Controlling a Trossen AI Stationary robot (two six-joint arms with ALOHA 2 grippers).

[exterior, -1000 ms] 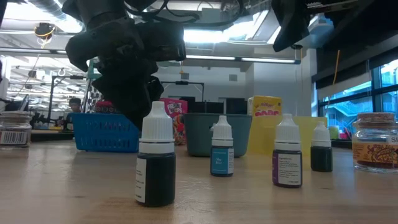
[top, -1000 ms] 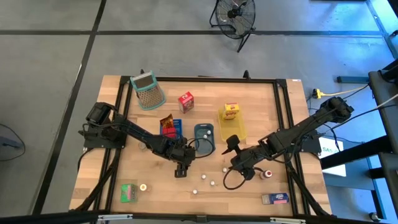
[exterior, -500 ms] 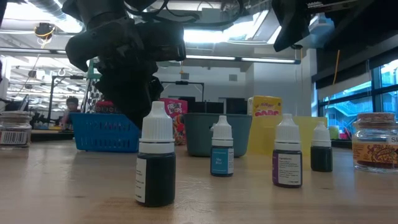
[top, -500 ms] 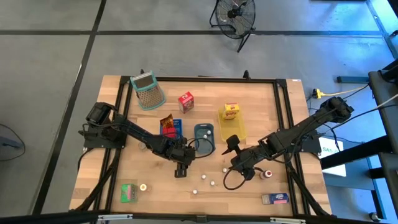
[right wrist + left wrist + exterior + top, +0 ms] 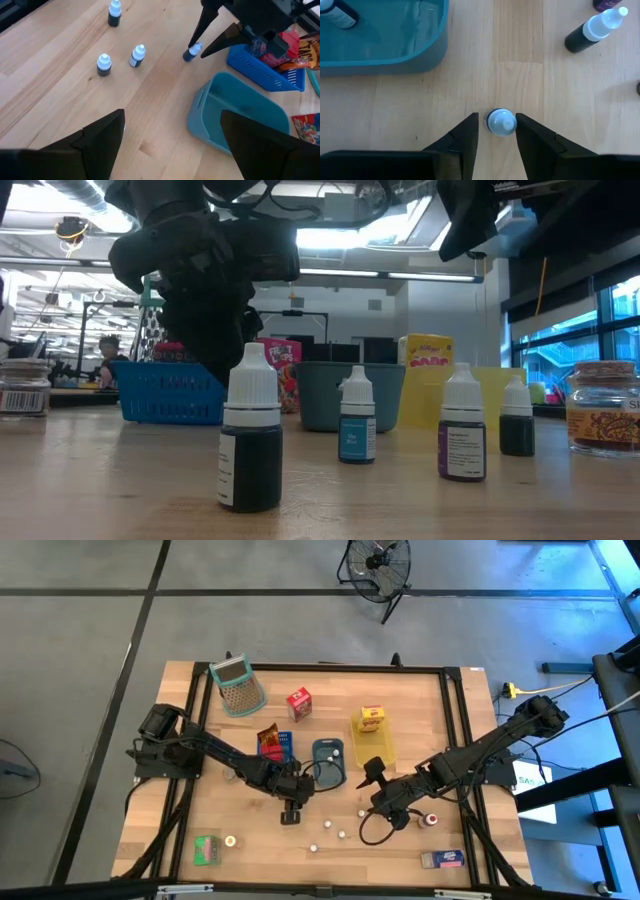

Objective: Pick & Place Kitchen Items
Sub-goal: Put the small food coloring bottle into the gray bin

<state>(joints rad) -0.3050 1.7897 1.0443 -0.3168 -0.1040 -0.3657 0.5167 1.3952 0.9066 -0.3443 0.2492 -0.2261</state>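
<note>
From above: wooden table (image 5: pixel 250 840) crowded. Left gripper (image 5: pixel 291 812) down near the table's middle, just in front of the grey-blue tray (image 5: pixel 328 762), poised over a small dropper bottle (image 5: pixel 290 818). Right gripper (image 5: pixel 385 812) hovering beside the yellow tray (image 5: pixel 385 752), with white-capped bottles scattered just in front of it. Red carton (image 5: pixel 299 703) and green-rimmed mesh basket (image 5: pixel 236 685) toward the far edge, yellow carton (image 5: pixel 372 719) on the yellow tray, green carton (image 5: pixel 207 849) and blue carton (image 5: pixel 442 860) at the near edge. Blue tray (image 5: pixel 277 747) beside the grey-blue one, carrying a brown packet (image 5: pixel 268 735).

From table height: nearest dropper bottle (image 5: pixel 250 442) upright and dark, white cap on top; three more upright farther back. Left arm's dark bulk hanging above and behind it. Small jar (image 5: pixel 602 408) at the right edge. A person (image 5: pixel 104 358) far back in the room.

Left wrist: dropper bottle (image 5: pixel 501 122) seen cap-on, standing between the two fingers (image 5: pixel 465 138), narrow gaps on both sides, jaws part-closed around it but not visibly pressing. Grey-blue tray (image 5: pixel 395 55) just beyond.

Right wrist: fingers (image 5: pixel 102 135) spread wide, nothing between them. Left gripper (image 5: pixel 202 46) straddling the same bottle (image 5: pixel 191 52) across the table.
</note>
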